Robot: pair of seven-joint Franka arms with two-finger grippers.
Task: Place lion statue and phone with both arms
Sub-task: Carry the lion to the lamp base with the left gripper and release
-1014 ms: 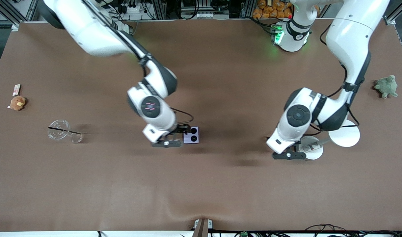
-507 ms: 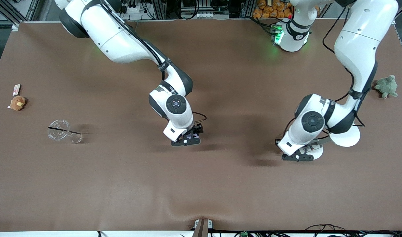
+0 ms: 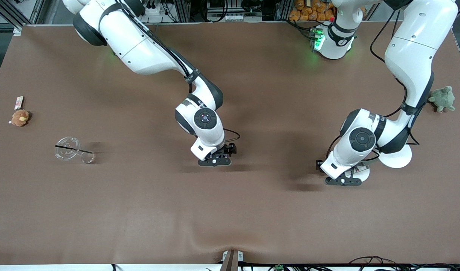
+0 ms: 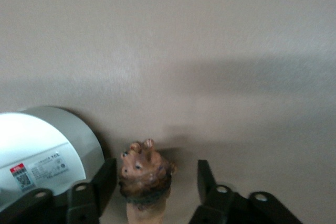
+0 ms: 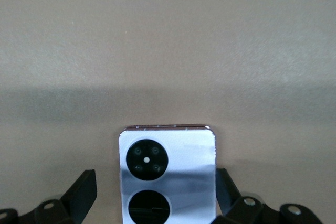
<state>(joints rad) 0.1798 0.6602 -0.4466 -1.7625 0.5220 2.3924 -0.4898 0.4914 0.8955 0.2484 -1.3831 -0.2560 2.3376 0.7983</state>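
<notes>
Both arms are bent way down at the elbow right now, wrists tipped so the grippers point at the table [image 3: 252, 210].

On my right wrist feed the right gripper [image 5: 155, 187] has its 2 fingers [image 5: 84, 190] spread wide, one on each side of the phone [image 5: 167, 174]. There's a visible gap only on the left side, so nothing is clamped yet. The phone lies flat on the brown mat, pale and shiny, with its 2 black camera circles stacked along the edge I can see. In the front view the right gripper [image 3: 219, 155] sits low over the middle of the table and totally covers the phone.

The left gripper [image 4: 152, 182] is also spread, fingers [image 4: 102, 182] on either side of the lion statue [image 4: 144, 179], which lies on the table between them. I can't tell if a pad is brushing it on one side. The white lamp [image 4: 44, 153] is just beside the lion, at the left arm's end of the table. From the front the left gripper [image 3: 346, 175] is down low beside the lamp's round base [image 3: 397, 158].

Off at the edges: orange plush toy [image 3: 20, 117], clear cup [image 3: 73, 149] on its side, green turtle [image 3: 442, 98].
</notes>
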